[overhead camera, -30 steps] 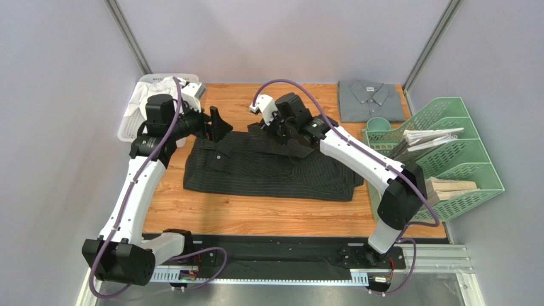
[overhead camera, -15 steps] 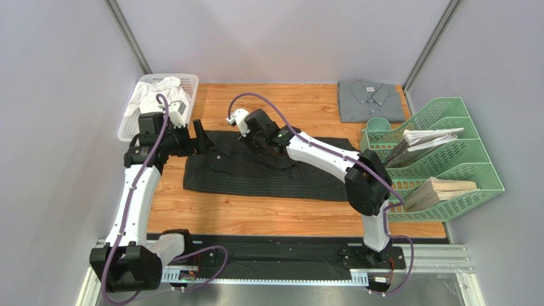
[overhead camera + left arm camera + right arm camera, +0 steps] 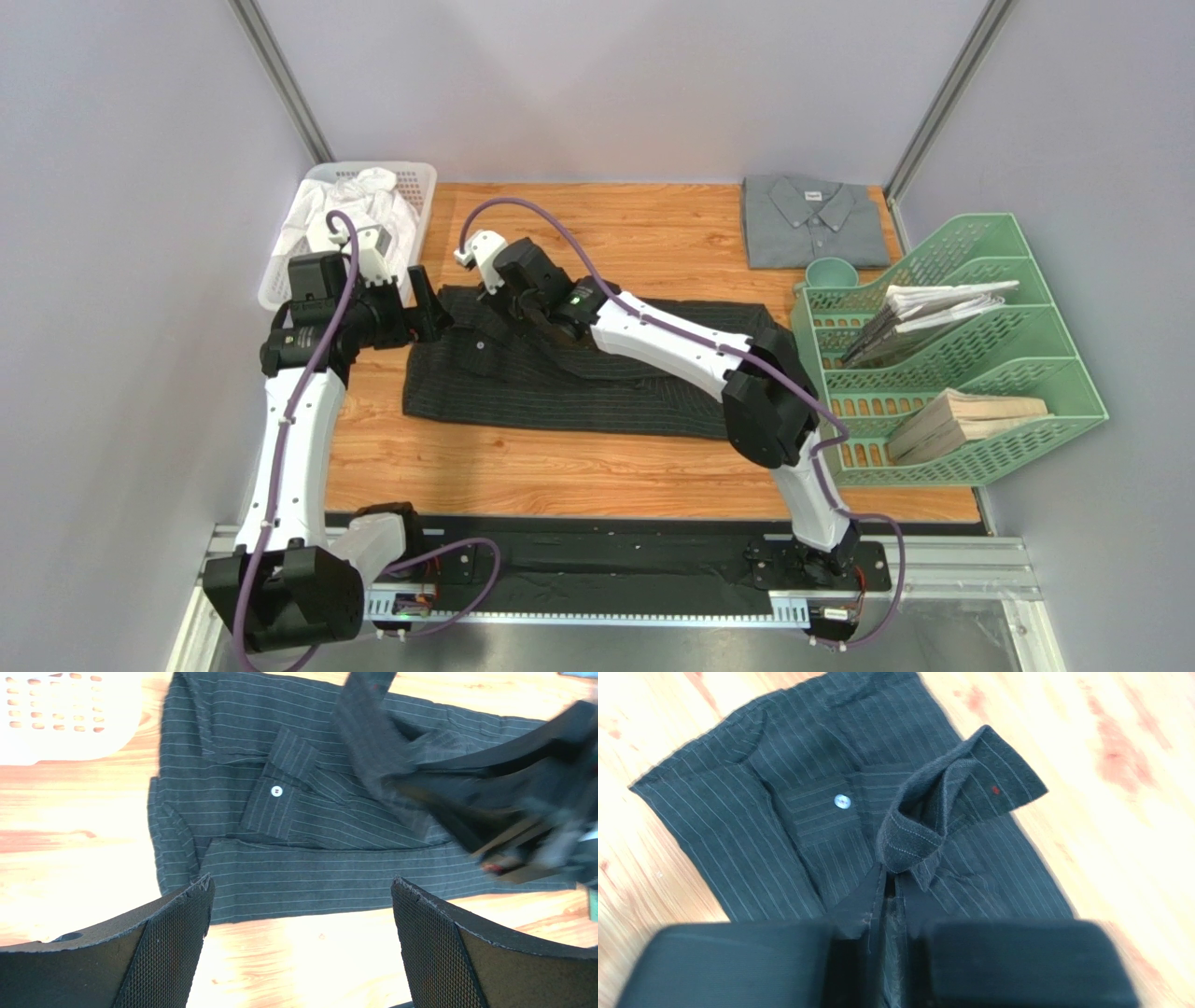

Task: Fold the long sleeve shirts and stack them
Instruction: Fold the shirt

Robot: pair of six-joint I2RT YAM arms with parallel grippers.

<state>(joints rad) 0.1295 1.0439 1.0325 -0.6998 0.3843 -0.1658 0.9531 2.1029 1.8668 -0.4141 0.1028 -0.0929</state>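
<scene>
Grey walls close in a wooden worktop (image 3: 561, 469), and I work from its near edge. Close by on the far side of my left gripper (image 3: 302, 885) sits a white basket (image 3: 415, 177) with pale cloth in it; I cannot tell what garment that is. My left gripper hangs released, jaws spread wide with nothing between them, above the far left corner of the black pinstriped shirt (image 3: 603, 392). Beyond its fingertips a cuff (image 3: 277, 801) lies folded in over the body, its pale button (image 3: 276, 791) facing up.

My right gripper (image 3: 885, 931) is clenched on a raised fold of that same shirt, which bunches up ahead of the fingers and carries a tiny red mark. The rest of the shirt lies flat below and to the right of it.

Well off to the right of my right gripper, at the far corner, the grey shirt (image 3: 814, 221) lies folded square, collar up. Its small collar label (image 3: 811, 199) is too small to read. Green trays (image 3: 1045, 371) holding papers stand just on the near side of it.

I judge the task about half done: the grey shirt is finished, while the black one is only partly folded and not yet stacked.
</scene>
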